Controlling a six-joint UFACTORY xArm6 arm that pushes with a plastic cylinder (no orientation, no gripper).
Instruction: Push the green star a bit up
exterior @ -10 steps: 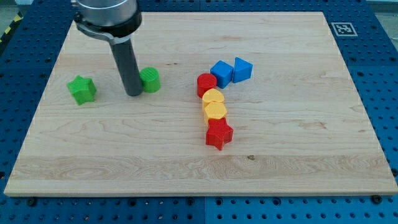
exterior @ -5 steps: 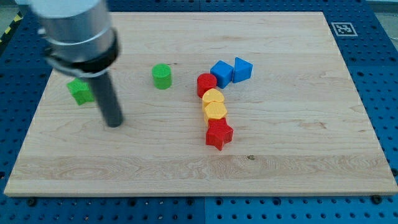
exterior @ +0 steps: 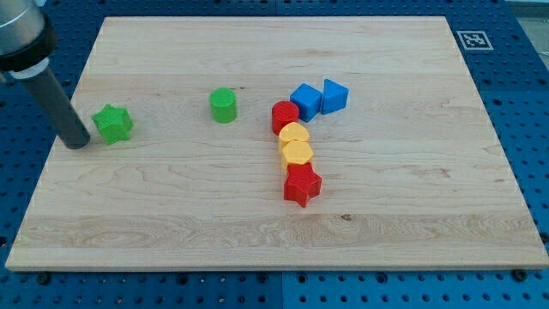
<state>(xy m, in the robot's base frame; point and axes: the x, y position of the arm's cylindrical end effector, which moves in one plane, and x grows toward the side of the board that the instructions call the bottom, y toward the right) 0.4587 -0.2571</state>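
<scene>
Since the task asks for only a small upward nudge, you want my tip (exterior: 77,142), the lower end of the dark rod, to come round beneath the small green star-shaped block (exterior: 113,124) before it pushes. As it stands, the tip rests on the pale wooden board (exterior: 386,232) just beside the star, on its left in the view and a little lower, with a thin gap between them as far as I can judge. There are no jaws to speak of here: the rod is a plain pusher and holds nothing.

A push from this spot would send the star towards the view's right, not up. You should slide the tip towards the view's bottom, then right, until it sits squarely under the star's middle, and press upward briefly. Meet it off-centre and the star's points will likely make it spin or slip aside.

The star lies near the board's left edge, in the upper half. Its nearest neighbour, the green cylinder block (exterior: 223,105), stands well apart to the right. Further right, a red cylinder (exterior: 284,115), two yellow blocks (exterior: 296,144), a red star (exterior: 302,184) and two blue blocks (exterior: 319,99) cluster together, far from your path. Nothing stands above the star.
</scene>
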